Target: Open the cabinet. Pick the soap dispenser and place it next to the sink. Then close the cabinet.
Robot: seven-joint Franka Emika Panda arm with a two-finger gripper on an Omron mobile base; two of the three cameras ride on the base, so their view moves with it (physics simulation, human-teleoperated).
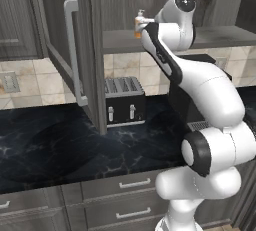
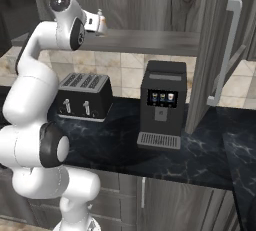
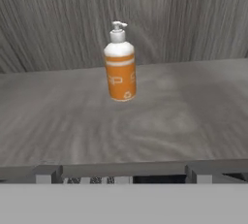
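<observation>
Cabinet (image 1: 75,50) doors swung wide; dispenser (image 3: 119,63) upright mid-shelf, bare shelf (image 3: 193,111) all round; gripper (image 3: 118,174) jaws spread, short of it

The cabinet (image 1: 75,50) stands open, both dark wood-grain doors with silver bar handles swung wide. An orange soap dispenser (image 3: 119,65) with a white pump top stands upright on the cabinet's grey shelf, near its back wall.

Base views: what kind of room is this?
A simulated kitchen, most likely: a toaster and coffee machine stand on a dark marble counter, under an open wall cabinet with a soap dispenser on its shelf.
</observation>
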